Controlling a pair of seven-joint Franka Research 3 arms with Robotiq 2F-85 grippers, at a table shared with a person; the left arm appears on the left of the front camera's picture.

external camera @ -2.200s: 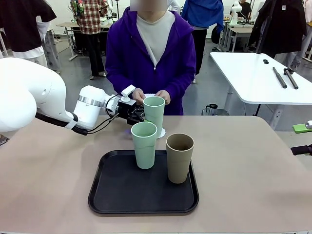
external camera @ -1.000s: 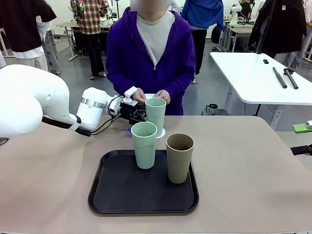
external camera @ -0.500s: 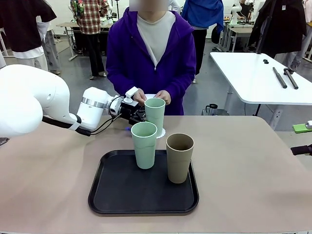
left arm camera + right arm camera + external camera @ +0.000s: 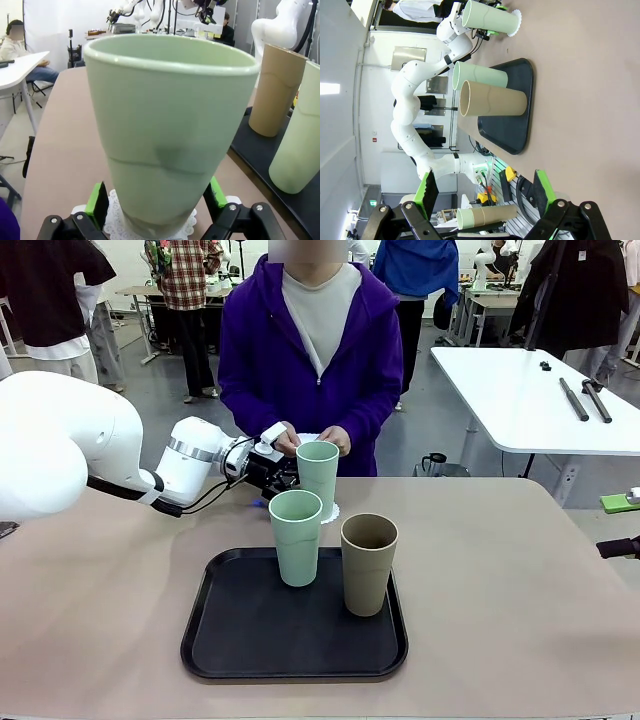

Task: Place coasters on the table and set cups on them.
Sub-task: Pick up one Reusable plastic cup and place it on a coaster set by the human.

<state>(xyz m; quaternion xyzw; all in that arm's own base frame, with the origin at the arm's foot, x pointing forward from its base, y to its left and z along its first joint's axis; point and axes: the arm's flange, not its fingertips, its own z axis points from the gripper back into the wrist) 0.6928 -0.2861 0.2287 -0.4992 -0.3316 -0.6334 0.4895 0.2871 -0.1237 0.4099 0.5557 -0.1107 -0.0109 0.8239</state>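
A mint green cup point(image 4: 317, 478) stands upright on a lacy white coaster point(image 4: 331, 511) on the table point(image 4: 520, 620), just beyond the black tray point(image 4: 240, 640). My left gripper point(image 4: 285, 476) reaches in from the left and is open, with this cup point(image 4: 170, 130) between its green pads point(image 4: 97, 200), above the coaster point(image 4: 112, 220). A second mint cup point(image 4: 296, 537) and a brown cup point(image 4: 368, 563) stand on the tray. My right gripper point(image 4: 482, 192) is open and holds nothing; it looks across the table at the brown cup point(image 4: 495, 102) from far off.
A person in a purple hoodie stands at the far edge, hands point(image 4: 335, 437) close behind the far cup and holding something white. A white table point(image 4: 520, 400) with dark tools stands at the back right. Bare tabletop lies left and right of the tray.
My left gripper sits slightly lower than at first. The tray cups and the right arm have not moved.
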